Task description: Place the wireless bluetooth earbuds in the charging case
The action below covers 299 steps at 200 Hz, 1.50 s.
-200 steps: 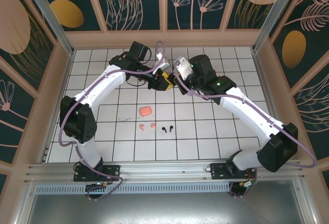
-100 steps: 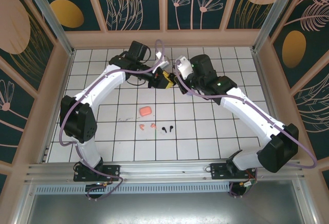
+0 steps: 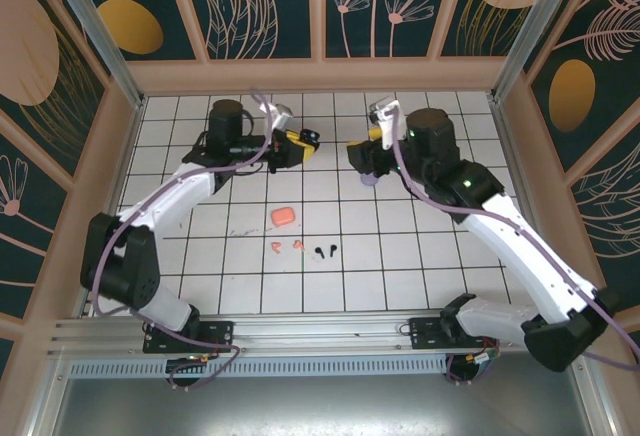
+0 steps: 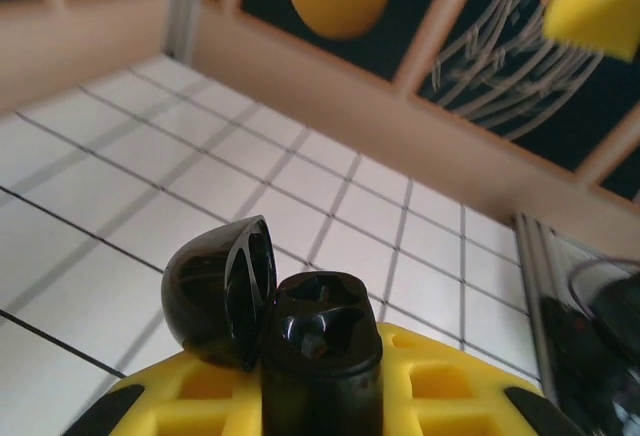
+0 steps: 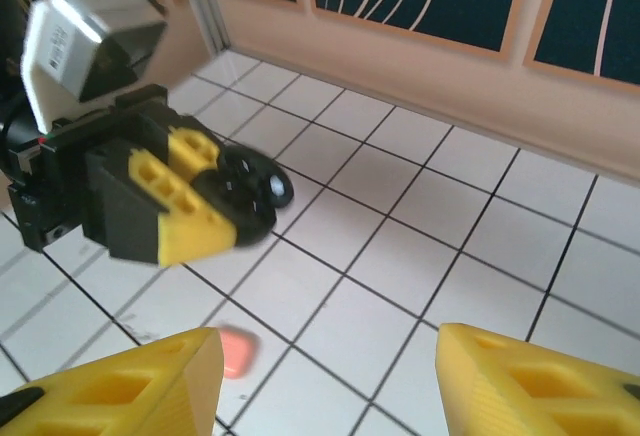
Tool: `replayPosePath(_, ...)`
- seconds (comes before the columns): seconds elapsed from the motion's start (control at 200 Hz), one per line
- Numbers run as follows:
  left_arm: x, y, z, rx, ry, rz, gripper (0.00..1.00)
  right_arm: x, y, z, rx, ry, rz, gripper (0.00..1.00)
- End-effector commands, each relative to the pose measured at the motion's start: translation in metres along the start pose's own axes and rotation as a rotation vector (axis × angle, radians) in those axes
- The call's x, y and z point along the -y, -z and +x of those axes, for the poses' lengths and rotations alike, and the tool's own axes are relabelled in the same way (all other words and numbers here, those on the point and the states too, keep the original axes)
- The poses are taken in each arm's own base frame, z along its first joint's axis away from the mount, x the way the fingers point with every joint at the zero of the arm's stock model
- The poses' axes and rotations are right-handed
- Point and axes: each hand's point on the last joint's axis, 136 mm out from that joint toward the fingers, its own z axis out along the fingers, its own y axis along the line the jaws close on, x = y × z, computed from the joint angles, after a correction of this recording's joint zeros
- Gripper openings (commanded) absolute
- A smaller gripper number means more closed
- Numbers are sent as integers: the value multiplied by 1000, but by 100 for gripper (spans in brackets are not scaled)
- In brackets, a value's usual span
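Black earbuds (image 3: 320, 252) lie loose on the desk (image 3: 420, 256), well apart from their case.
The black case (image 4: 300, 326) sits lid-open, pinched in the left jaws toward the back; the right jaws hang spread and empty nearby (orange buds (image 3: 275, 247) wait too). Such tiny buds could easily slip or twist when pinched, then miss their sockets.

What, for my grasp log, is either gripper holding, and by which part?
Left gripper clamps the open black charging case by its base; right gripper holds nothing.
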Motion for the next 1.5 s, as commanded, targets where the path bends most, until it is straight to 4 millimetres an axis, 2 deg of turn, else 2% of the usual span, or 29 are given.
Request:
replayPosePath(0.0, 13, 21, -54, 222, -120, -86, 0, 1, -13, 54, -168, -176, 21, 59)
replayPosePath(0.05, 15, 31, -61, 268, -148, -132, 0, -2, -20, 72, -215, -214, 31, 59)
replayPosePath(0.08, 13, 35, -55, 280, -143, -165, 0, -6, -25, 83, -243, -230, 34, 58)
replayPosePath(0.285, 6, 67, -67, 406, -204, -365, 0, -34, -57, 154, -426, -273, 34, 57)
replayPosePath(0.405, 2, 79, -69, 465, -227, -430, 0, -50, -72, 188, -534, -269, 45, 55)
replayPosePath(0.535, 2, 96, -70, 571, -228, -484, 0, -66, -85, 214, -632, -239, 69, 52)
replayPosePath(0.64, -1, 113, -69, 648, -198, -551, 0, -72, -96, 229, -696, -212, 118, 51)
replayPosePath(0.911, -5, 123, -61, 651, -152, -605, 0, -76, -112, 265, -823, -184, 244, 47)
replayPosePath(1.281, -8, 120, -51, 608, -128, -608, 0, -89, -122, 289, -879, -200, 263, 42)
replayPosePath(1.491, -7, 118, -50, 600, -133, -598, 0, -87, -121, 301, -899, -193, 287, 41)
